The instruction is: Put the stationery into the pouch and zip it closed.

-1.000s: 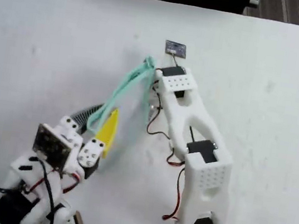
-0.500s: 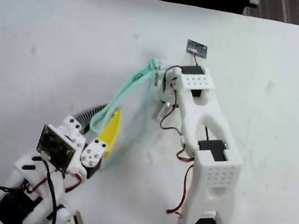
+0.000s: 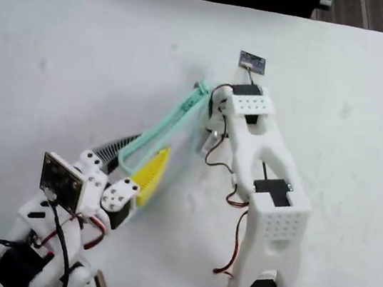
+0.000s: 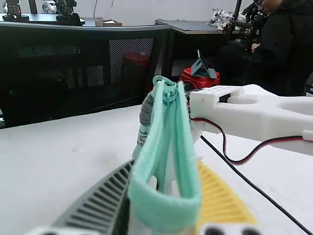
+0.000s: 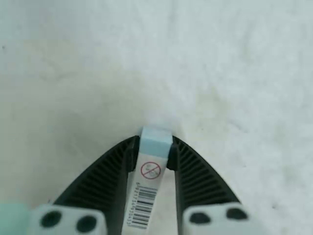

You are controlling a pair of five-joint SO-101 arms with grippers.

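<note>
- The left gripper [image 3: 135, 160] is closed on the pouch [image 3: 169, 147]. It pinches the near end between a gray finger [image 4: 100, 203] and a yellow finger [image 4: 222, 203].
- The pouch is in the middle of the table [image 3: 337, 136]. Its green zip edge [image 4: 164, 127] faces up and runs from near left to far right.
- The right gripper [image 5: 154, 142] is closed on a white piece of stationery [image 5: 145, 183] with a light blue tip [image 5: 156, 136].
- That gripper hangs just beside the far end of the green edge, with the tip pointing down at the table.
- The job now looks like getting this piece into the pouch.
- The mouth of the pouch is already open in a long loop. I think the left gripper should hold firm so the mouth stays open.
- The right gripper should line the blue tip up with the opening, then slide it in slowly along the pouch.
- It should let go only when most of the piece is inside, or the piece may slip out onto the table.
- It should not push hard. The soft pouch could fold or pull out of the left gripper.
</note>
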